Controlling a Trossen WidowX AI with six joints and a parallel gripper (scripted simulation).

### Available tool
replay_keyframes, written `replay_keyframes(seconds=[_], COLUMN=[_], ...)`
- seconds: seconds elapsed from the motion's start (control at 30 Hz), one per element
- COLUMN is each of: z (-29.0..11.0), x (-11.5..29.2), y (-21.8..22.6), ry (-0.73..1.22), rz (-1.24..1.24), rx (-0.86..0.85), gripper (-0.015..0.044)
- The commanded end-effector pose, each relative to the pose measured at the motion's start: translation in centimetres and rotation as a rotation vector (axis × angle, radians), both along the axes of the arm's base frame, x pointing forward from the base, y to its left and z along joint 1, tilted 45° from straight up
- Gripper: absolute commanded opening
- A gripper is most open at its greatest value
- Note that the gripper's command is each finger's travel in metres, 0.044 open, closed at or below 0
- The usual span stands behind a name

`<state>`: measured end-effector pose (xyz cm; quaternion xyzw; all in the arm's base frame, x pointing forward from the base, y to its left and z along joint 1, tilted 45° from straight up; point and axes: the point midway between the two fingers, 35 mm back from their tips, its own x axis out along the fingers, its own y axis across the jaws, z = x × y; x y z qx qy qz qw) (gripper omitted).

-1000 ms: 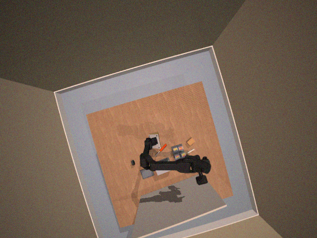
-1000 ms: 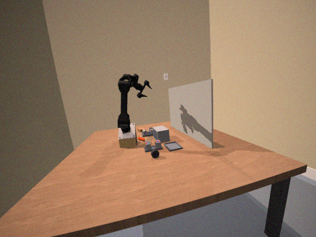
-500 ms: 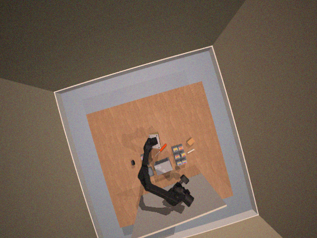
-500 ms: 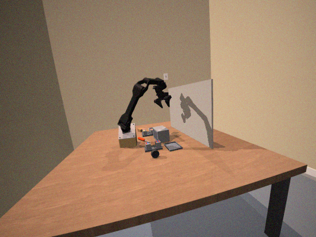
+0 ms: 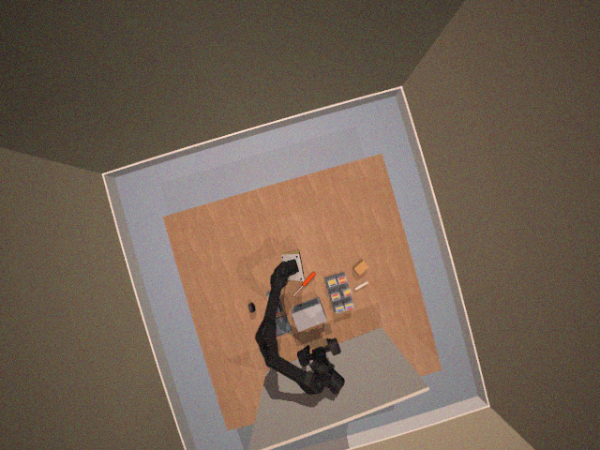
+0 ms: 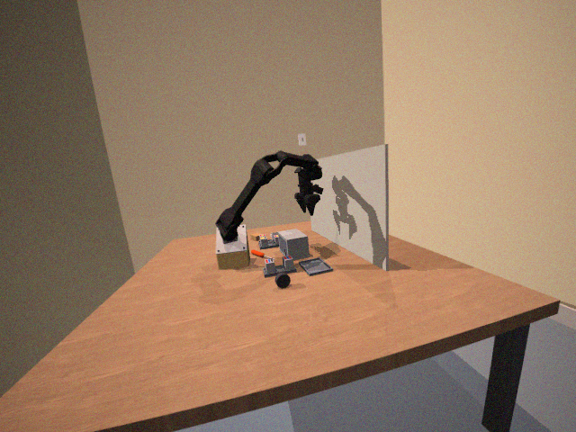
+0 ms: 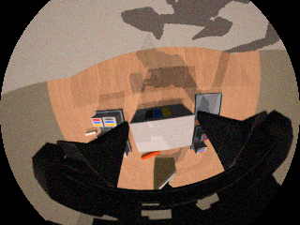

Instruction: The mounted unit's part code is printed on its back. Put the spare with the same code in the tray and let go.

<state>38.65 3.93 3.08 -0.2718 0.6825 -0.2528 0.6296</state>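
The mounted unit appears to be the grey box (image 5: 309, 317) (image 6: 293, 244) (image 7: 161, 134). In the wrist view its dark face toward the upright panel shows black, blue and yellow patches; no code is readable. Small grey spares with coloured stripes stand in a larger rack (image 5: 338, 292) (image 6: 268, 241) and a smaller rack (image 6: 279, 271). Both racks are partly hidden by my fingers in the wrist view. The shallow dark tray (image 5: 284, 327) (image 6: 315, 266) (image 7: 208, 104) is empty, beside the box. My gripper (image 5: 319, 350) (image 6: 307, 210) (image 7: 163, 119) is open and empty, pointing down high above the table, near the panel.
An upright grey panel (image 5: 353, 372) (image 6: 363, 204) (image 7: 80, 52) stands beyond the box. An orange screwdriver (image 5: 308, 278) (image 6: 257, 253) (image 7: 150, 155) lies between box and arm base. A black cylinder (image 5: 251, 307) (image 6: 283, 280), a tan block (image 5: 360, 267) and a white stick (image 5: 361, 285) lie around the racks.
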Motion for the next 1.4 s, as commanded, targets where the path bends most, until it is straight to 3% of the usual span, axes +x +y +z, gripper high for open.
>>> replay_keyframes(seconds=[0.0, 0.53, 0.83, 1.0, 1.33, 1.37], z=[-2.3, -2.6, -10.3, -13.3, -13.5, -13.6], x=[-0.8, -0.9, -3.8, -6.0, -6.1, -6.1], y=[-3.1, -3.0, 5.6, 8.5, 8.6, 8.5], ry=[0.019, 0.033, 0.725, 1.008, 1.021, 1.021], rz=[-0.021, -0.006, 0.73, 1.023, 1.037, 1.037], rx=[-0.013, -0.011, 0.079, 0.106, 0.107, 0.107], gripper=[0.044, 0.044, 0.044, 0.044, 0.044, 0.0414])
